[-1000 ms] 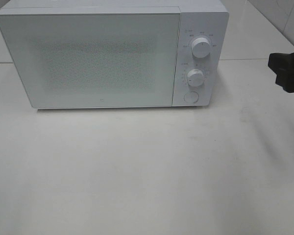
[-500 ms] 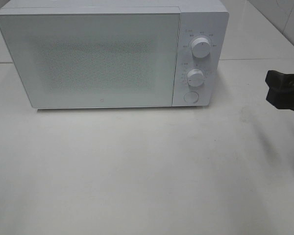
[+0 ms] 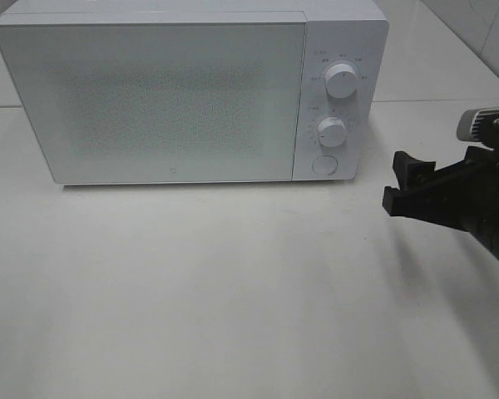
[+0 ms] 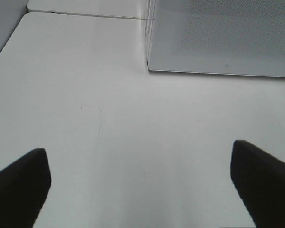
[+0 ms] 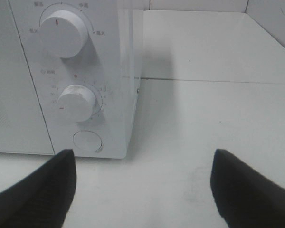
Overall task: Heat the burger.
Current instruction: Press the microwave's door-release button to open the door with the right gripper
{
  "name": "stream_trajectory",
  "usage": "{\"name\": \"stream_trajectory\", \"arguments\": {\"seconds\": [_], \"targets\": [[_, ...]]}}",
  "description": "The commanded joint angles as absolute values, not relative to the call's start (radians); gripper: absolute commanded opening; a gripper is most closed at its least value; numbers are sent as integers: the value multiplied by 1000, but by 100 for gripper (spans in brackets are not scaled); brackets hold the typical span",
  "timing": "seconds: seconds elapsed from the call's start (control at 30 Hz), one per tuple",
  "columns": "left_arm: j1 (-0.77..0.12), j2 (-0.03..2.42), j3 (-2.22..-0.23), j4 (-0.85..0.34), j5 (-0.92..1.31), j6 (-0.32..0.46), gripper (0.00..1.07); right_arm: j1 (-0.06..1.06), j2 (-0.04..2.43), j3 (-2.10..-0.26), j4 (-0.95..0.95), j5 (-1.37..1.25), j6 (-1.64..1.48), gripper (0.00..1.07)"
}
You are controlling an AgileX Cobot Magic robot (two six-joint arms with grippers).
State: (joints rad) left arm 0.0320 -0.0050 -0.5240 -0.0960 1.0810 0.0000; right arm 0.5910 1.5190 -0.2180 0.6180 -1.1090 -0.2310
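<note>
white microwave [image 3: 150,100] stands shut just ahead of the right gripper [image 3: 399,184], whose jaws gape empty near its round button [image 3: 323,165]. left gripper [image 4: 140,180] gapes empty too, short of the door's lower edge. table [image 3: 233,291] gives wide room below both. burger unseen, perhaps inside.

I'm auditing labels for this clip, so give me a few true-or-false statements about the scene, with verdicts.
1. The microwave has its door shut. True.
2. The right hand grips the lower knob. False: it is open, empty and apart from the microwave.
3. The upper knob and the lower knob sit above a round button. True.
4. The left hand is shut. False: it is open over the table.
</note>
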Motion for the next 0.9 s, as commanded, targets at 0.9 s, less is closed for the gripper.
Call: {"name": "stream_trajectory", "arguments": {"seconds": [0.9], "targets": [[34,-18,-521,-100,1068,-7,97,846,1770,-527,925,-1071,-396,74]]}}
